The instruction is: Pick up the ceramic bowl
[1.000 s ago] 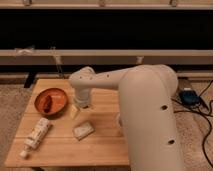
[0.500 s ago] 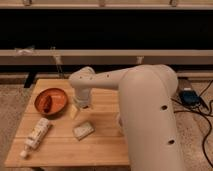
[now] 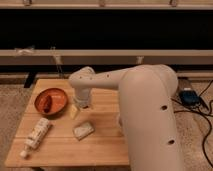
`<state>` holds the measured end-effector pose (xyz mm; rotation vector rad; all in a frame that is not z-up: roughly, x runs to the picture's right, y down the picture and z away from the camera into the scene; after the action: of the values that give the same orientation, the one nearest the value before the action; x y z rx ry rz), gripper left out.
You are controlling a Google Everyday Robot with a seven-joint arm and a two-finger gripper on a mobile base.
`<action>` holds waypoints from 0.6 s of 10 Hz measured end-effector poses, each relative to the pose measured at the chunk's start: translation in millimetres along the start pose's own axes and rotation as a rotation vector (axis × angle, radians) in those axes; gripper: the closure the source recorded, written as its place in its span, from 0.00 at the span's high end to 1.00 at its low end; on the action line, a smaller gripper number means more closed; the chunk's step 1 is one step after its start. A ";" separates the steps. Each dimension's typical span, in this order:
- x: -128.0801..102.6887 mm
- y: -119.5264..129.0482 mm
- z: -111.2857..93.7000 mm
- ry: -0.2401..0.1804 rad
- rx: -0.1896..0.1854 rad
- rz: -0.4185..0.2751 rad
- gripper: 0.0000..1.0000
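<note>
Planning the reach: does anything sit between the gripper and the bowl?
Nothing visible does. The gripper hangs just right of the bowl, only tabletop between them. The bottle and the small packet lie nearer the front edge, off that line.

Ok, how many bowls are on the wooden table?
1. The ceramic bowl sits at the table's far left corner; the gripper is low over the table just right of it. The robot's arm covers the table's right side, so another could be hidden.
</note>
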<state>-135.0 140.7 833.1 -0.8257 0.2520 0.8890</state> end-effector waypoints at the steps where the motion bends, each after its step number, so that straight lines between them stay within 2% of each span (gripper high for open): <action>1: -3.9 -2.6 -4.3 -0.008 0.016 0.013 0.80; 4: -37.9 -10.2 -19.9 -0.036 0.056 0.025 0.80; 6: -63.2 -3.0 -26.9 -0.058 0.069 0.018 0.80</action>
<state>-168.7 83.1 849.1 -0.7334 0.2386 0.9154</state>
